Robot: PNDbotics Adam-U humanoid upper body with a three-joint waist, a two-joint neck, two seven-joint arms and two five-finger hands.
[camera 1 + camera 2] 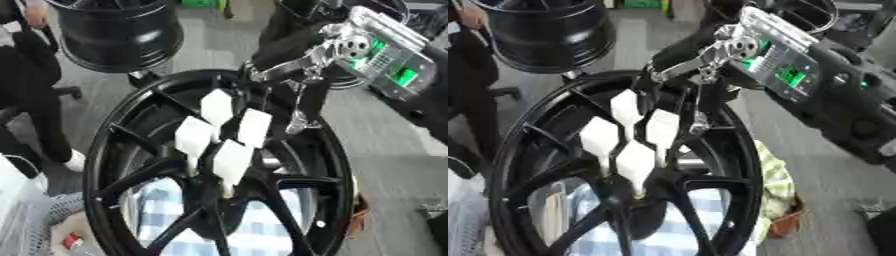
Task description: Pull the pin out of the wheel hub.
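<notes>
While the black and silver right hand [289, 75] hangs over the top of the big black spoked wheel hub [114, 145], its fingers point down w/ nothing seen in them, but I can't tell for sure if they are open or curled. Four white block-topped pins [216, 107] stick up from the hub's middle, just below and to the left of the hand, close but prob. not touching. To do this well, I think the hand should pick one pin, pinch its white top, and pull straight out, not sideways.
</notes>
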